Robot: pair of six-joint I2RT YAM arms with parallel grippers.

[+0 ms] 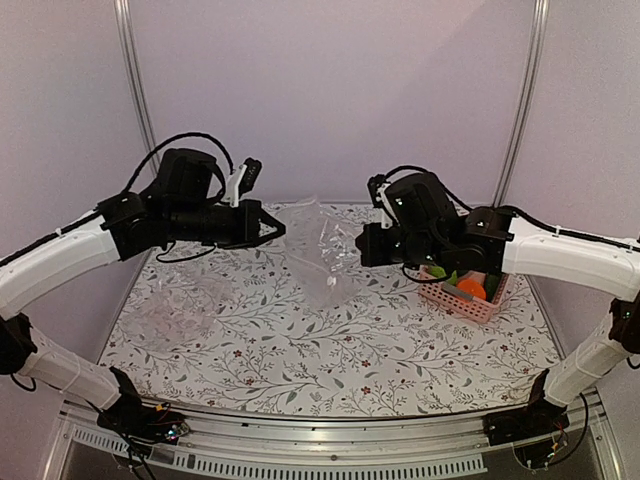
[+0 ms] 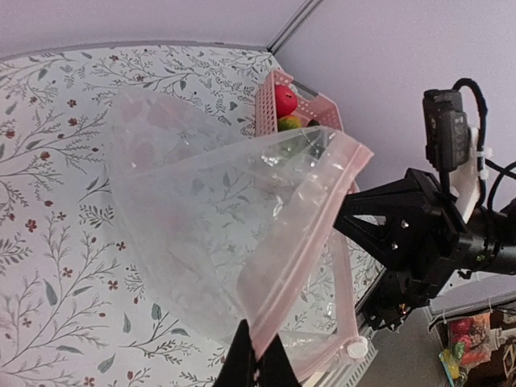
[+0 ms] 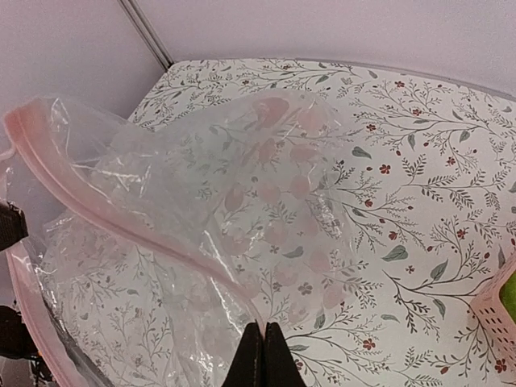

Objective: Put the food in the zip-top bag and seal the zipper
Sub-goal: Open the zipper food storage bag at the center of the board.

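Landmark: pink basket [image 1: 452, 300], set on the floral tabletop [image 1: 330, 350] at its right side in the top view.

- Zip-top bag [image 1: 315, 245]: held up left of the basket and strung between the two hands. Its body sags toward the tabletop; whether the lowest fold touches cannot be told.
- Zipper [image 2: 298, 242]: seen as a pale pink strip along the bag's upper edge. The mouth is parted, and the strip bows away from the basket in a loop.
- Right hand [image 1: 362, 245]: placed just left of the basket, between it and the bag. In the right wrist view the fingers [image 3: 262, 359] are clenched, with the zipper strip [image 3: 121, 218] running down into them; the bag's edge is grasped.
- Left hand [image 1: 272, 230]: found on the side of the bag away from the basket. Its fingers [image 2: 258, 363] are clenched on the pink edge strip at the near corner of the mouth.
- Food: kept inside the basket. An orange [image 1: 471, 288] is seen from above; a red apple [image 2: 284, 100] with a green piece [image 2: 289, 122] below it is seen from the left wrist. Green pieces also show beside the orange, below the right arm.
- Hazy plastic film [image 1: 175, 305]: laid flat on the tabletop, well apart from the basket, beyond the left hand.
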